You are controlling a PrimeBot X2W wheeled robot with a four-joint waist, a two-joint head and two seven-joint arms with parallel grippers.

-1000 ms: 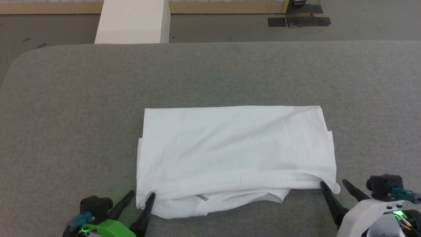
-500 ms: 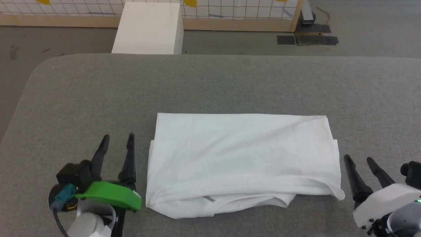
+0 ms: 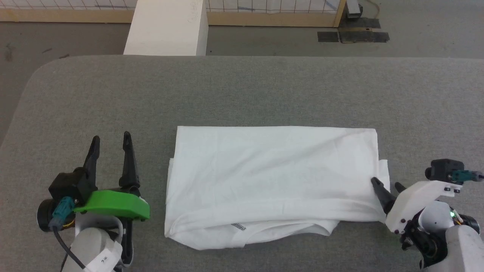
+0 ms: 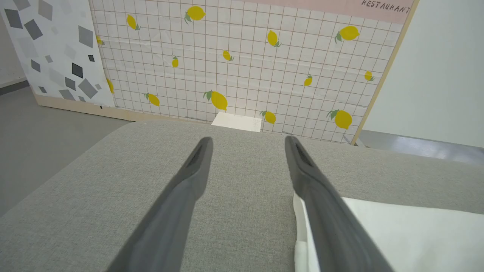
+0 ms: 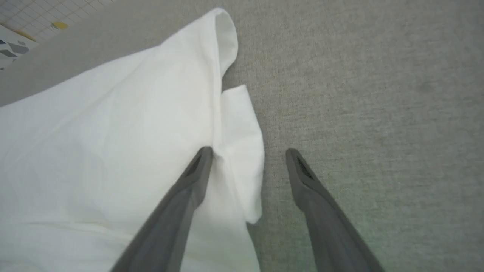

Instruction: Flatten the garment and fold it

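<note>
A: White shirt, thin, limp and light, lies folded on the grey table, long axis left to right, label toward the robot.
B: Grip where?
A: Its layered right edge. There the right gripper straddles it, fingers apart, perhaps touching; the left gripper, fingers spread, empty, sits beside the left edge.

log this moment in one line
garment: folded on table | left gripper: open, beside it | right gripper: open, over its right edge
</note>
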